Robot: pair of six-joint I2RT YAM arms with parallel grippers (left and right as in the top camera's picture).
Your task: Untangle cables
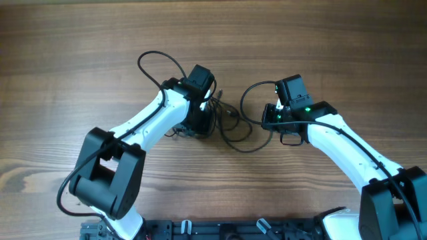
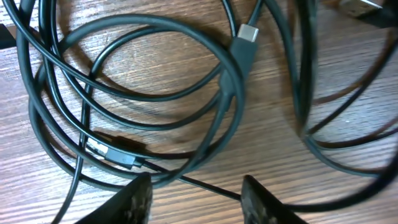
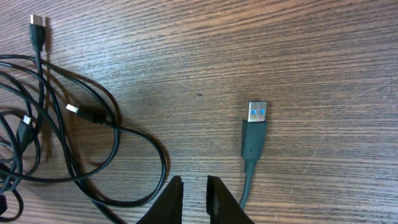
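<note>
A tangle of black cables (image 1: 235, 130) lies mid-table between the two arms. In the left wrist view the loops (image 2: 155, 81) overlap, with a grey USB-C plug (image 2: 247, 37) and a small plug (image 2: 102, 149) among them. My left gripper (image 2: 196, 190) is open just over the tangle (image 1: 197, 125), and one thin cable runs on the table between its fingers. My right gripper (image 3: 194, 185) is nearly shut with only a narrow gap, and holds nothing (image 1: 272, 119). A USB-A plug (image 3: 256, 115) lies just right of it, and cable loops (image 3: 93, 143) lie to its left.
My left arm's own cable loops out to the back left of the tangle. Another loop (image 1: 248, 93) arcs toward the right wrist. A further USB-C plug (image 3: 37, 25) lies at the far left of the right wrist view. Bare wooden table (image 1: 347, 47) surrounds the cables.
</note>
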